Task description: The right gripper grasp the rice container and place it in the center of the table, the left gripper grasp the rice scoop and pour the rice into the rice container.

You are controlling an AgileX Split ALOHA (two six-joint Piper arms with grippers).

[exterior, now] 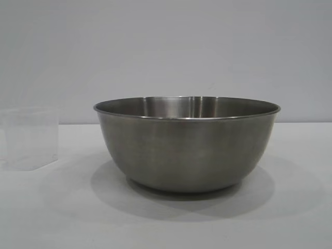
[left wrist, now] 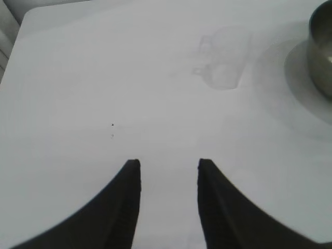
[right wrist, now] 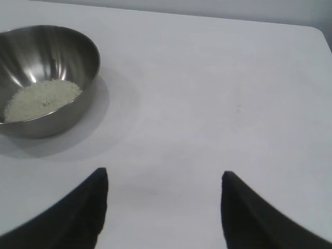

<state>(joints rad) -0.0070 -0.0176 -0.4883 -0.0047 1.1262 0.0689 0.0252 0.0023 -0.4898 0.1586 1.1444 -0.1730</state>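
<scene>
Rice (right wrist: 42, 98) lies in a small pale heap at the bottom of the steel bowl (exterior: 187, 142), which stands upright on the white table (exterior: 290, 218) at about the middle of the exterior view. The clear plastic scoop (exterior: 30, 138) stands on the table at the bowl's nine o'clock in that view, apart from it; whether it holds anything cannot be told.

Neither arm shows in the exterior view. In the left wrist view the left gripper (left wrist: 168, 179) hangs over bare table with its jaws a moderate gap apart and nothing between them. The scoop (left wrist: 220, 62) shows faintly ahead of those jaws, at roughly one o'clock from them and well apart. An edge of the bowl (left wrist: 321, 52) appears farther off, at about two o'clock.

In the right wrist view the right gripper (right wrist: 165, 184) also hangs over bare table, jaws spread wide and holding nothing. The bowl (right wrist: 49, 78) sits at about ten o'clock from those jaws, well apart from them, its shadow falling on the table beside it.
</scene>
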